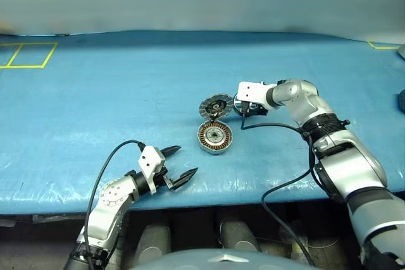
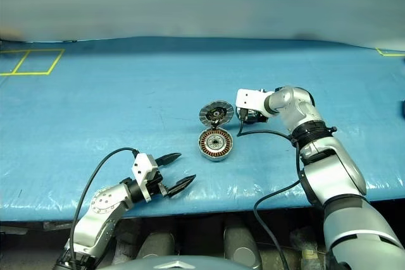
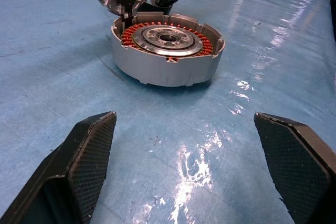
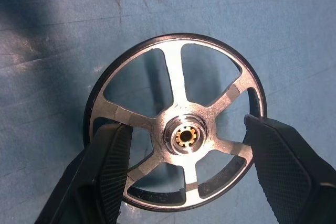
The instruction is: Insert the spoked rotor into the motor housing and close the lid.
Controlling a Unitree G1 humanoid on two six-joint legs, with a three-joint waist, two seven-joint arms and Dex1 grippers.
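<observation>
Nearest the head camera, the left gripper [image 1: 179, 162] hangs low over the near edge of the blue table cover [image 1: 95, 105], its 2 black fingers [image 3: 86, 156] spread wide apart with nothing between them. From the left wrist camera those fingers frame the motor housing [image 3: 167, 59], which sits flat on the cover well ahead of them — a shallow silver case with a ring of copper-orange windings around a silver centre. From the head camera the housing [image 1: 215, 138] lies near the middle of the table. Its lid [image 1: 215, 105] stands tilted open at the housing's far side, attached at the rim, the dark radially patterned inner face turned toward the robot. Just beside the lid, on the robot's right, the right gripper [image 1: 245, 109] reaches in from the right arm and points down toward the cover. From the right wrist camera the spoked rotor [image 4: 178, 124] shows face-on: a dark outer ring, 6 silver spokes and a shiny hub with a small brass-coloured bore. The right gripper's fingers [image 4: 113, 161] sit on opposite sides of the wheel, overlapping its rim at both edges — though whether they clamp it yet, and whether the rotor rests on the cover or is lifted off it, cannot be told. Yellow tape lines [image 1: 28, 55] mark the far left corner of the cover.
</observation>
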